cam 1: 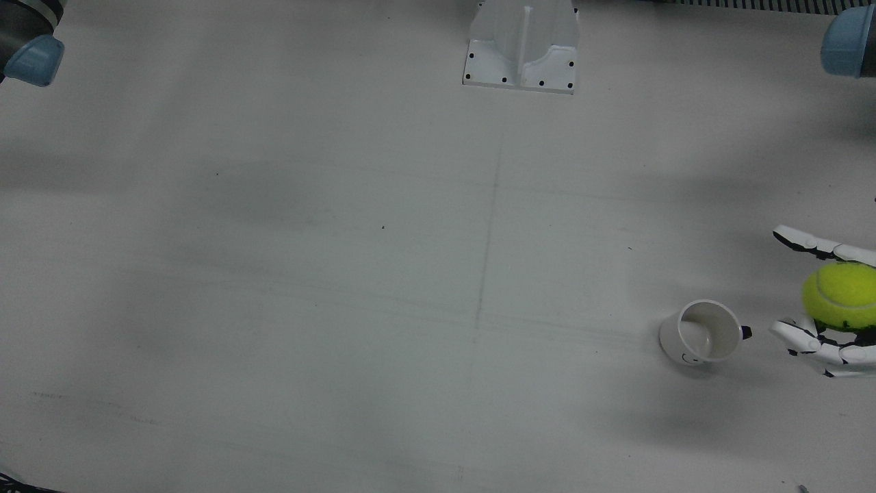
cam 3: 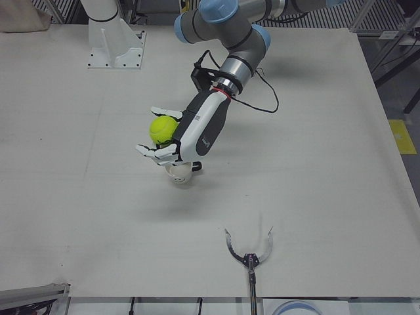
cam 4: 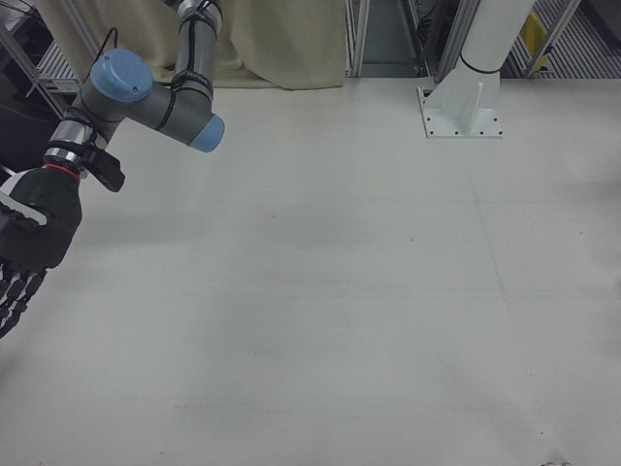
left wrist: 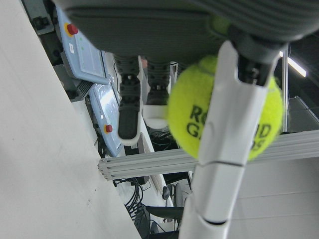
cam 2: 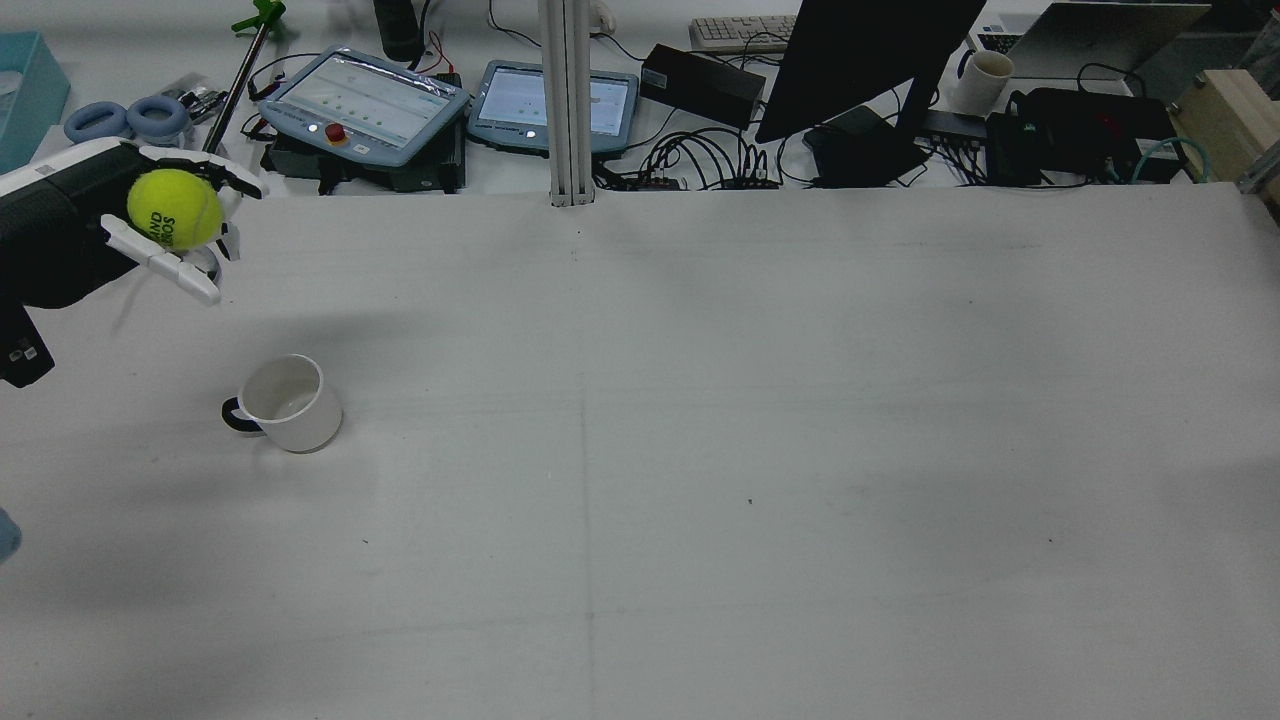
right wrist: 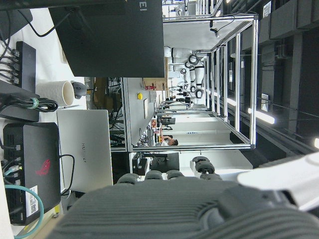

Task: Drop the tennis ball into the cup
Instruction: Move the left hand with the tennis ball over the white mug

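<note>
Above the table's left side, the left hand (cam 2: 150,235) grips one tennis ball (cam 2: 174,209).

One cup (cam 2: 288,402) stands upright on the table (cam 2: 700,450), near but not under the ball; letting go now would likely miss or clip the rim. Right hand (cam 4: 29,248) hangs idle, fingers extended, holding nothing.

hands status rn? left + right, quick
Left hand: closed on the tennis ball, off to one side of the cup, not over it.
Right hand: holds nothing; fingers apart, open.
</note>
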Motion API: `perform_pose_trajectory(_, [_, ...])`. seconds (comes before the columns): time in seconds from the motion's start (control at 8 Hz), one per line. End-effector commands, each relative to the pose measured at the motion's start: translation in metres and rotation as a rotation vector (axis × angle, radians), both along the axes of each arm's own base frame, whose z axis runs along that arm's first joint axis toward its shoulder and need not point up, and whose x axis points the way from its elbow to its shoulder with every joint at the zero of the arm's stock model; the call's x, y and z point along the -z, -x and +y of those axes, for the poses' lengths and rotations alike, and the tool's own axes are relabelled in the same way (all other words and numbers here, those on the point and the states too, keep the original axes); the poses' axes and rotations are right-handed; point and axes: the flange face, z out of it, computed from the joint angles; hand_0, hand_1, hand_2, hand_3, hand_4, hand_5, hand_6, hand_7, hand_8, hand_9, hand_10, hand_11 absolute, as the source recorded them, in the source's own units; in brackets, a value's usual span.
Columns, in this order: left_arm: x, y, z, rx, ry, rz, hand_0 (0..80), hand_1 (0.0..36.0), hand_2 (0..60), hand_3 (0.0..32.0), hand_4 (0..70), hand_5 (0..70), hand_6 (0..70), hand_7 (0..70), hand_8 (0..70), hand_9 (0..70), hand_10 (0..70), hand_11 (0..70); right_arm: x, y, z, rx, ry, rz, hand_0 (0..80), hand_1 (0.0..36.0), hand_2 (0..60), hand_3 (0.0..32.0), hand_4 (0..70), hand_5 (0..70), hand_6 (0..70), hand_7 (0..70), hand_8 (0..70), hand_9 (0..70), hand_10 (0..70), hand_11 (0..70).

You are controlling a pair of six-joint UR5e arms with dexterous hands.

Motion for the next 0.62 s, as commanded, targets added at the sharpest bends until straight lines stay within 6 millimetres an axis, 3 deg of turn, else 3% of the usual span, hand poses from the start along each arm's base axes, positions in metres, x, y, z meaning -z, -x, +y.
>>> perform_pose_trajectory(0.0, [-0.007,-0.055,0.016,-0.068,0.010,0.003,80.0,24.2,2.4,0.0,48.8,23.3,70.0,70.0,60.3,70.0,31.0,45.9,0.000,0.000,0.000,0.000,0.000,0.000,0.0,0.0,0.0,0.0,0.0,0.0,0.0,0.0,0.0,0.0,0.0,0.0])
perform_pose_trajectory(0.25, [-0.029,-0.063,0.007,-0.069,0.023,-0.005,77.7,22.9,3.6,0.0,46.8,22.5,70.0,70.0,58.3,70.0,28.6,42.7,0.000,0.000,0.000,0.000,0.000,0.000,0.0,0.0,0.0,0.0,0.0,0.0,0.0,0.0,0.0,0.0,0.0,0.0])
perform_pose_trajectory(0.5, [-0.029,-0.064,0.006,-0.070,0.028,0.003,74.2,23.0,5.0,0.0,46.4,21.5,70.0,70.0,58.6,70.0,27.7,41.5,0.001,0.000,0.000,0.000,-0.001,0.000,0.0,0.0,0.0,0.0,0.0,0.0,0.0,0.0,0.0,0.0,0.0,0.0])
